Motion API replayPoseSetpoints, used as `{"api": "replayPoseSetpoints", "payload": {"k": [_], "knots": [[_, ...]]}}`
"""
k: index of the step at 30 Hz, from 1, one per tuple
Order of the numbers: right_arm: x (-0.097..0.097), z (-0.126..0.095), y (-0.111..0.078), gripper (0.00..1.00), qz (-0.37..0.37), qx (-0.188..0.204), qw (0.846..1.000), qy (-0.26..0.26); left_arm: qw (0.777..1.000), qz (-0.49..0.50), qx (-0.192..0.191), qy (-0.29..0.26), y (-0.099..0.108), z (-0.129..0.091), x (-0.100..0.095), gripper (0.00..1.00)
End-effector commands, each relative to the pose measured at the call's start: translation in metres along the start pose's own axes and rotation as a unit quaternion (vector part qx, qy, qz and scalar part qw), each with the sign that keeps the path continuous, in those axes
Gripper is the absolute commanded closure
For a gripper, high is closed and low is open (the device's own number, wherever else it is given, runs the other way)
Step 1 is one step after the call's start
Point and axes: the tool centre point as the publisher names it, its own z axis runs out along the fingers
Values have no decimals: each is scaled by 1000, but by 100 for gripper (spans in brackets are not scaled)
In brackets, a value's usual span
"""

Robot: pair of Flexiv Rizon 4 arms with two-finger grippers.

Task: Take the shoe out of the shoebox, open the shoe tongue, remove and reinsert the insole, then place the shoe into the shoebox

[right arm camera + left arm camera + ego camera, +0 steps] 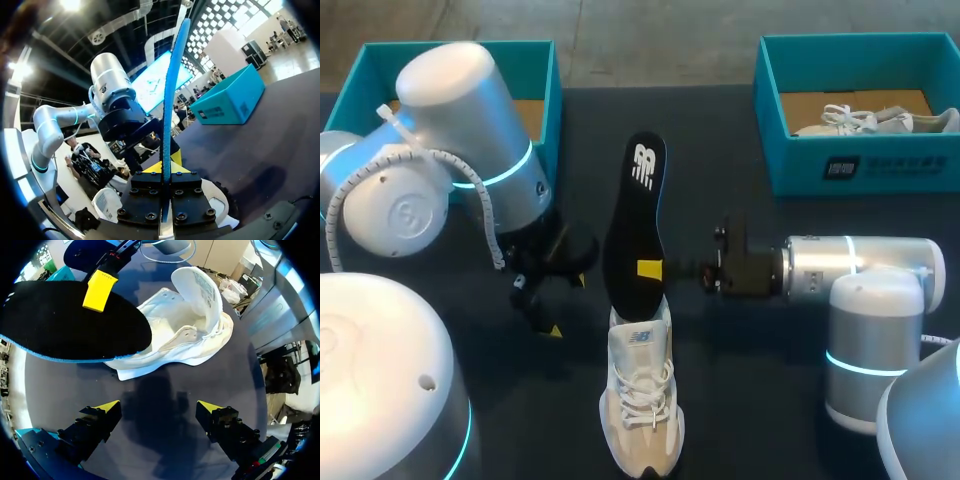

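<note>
The black insole (634, 215) stands on edge over the heel of the white shoe (642, 405), its heel end pointing away from me. My right gripper (651, 268) comes in from the right and is shut on it near the toe end. In the right wrist view the insole (172, 85) shows as a thin blue-edged blade rising from between the shut fingers of the right gripper (164, 169). My left gripper (560, 300) hangs open just left of the shoe, holding nothing. Ahead of the left gripper (157, 410), the shoe (192, 335) lies with its tongue folded up, and the insole (65, 322) hangs above it.
A teal shoebox (545, 60) stands at the back left behind my left arm. A second teal shoebox (840, 160) at the back right holds another white shoe (875, 122). The dark tabletop (760, 400) lies bare between the shoe and my right arm.
</note>
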Motion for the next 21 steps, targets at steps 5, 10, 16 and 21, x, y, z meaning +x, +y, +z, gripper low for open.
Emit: {"api": "replayPoseSetpoints", "payload": {"k": [5, 10, 16, 21], "knots": [[4, 4, -6, 100, -2, -6, 1000, -12, 1000, 2, 0, 0, -2, 3, 3, 0], [2, 5, -9, 100, 2, -8, 1000, -18, 1000, 3, -1, 1, -2, 5, 4, 0], [3, 6, -5, 100, -8, -7, 1000, -29, 1000, 5, -2, 1, -3, 6, 5, 0], [5, 5, -2, 100, -11, -7, 999, -44, 1000, 6, -3, -1, -3, 6, 6, 0]]}}
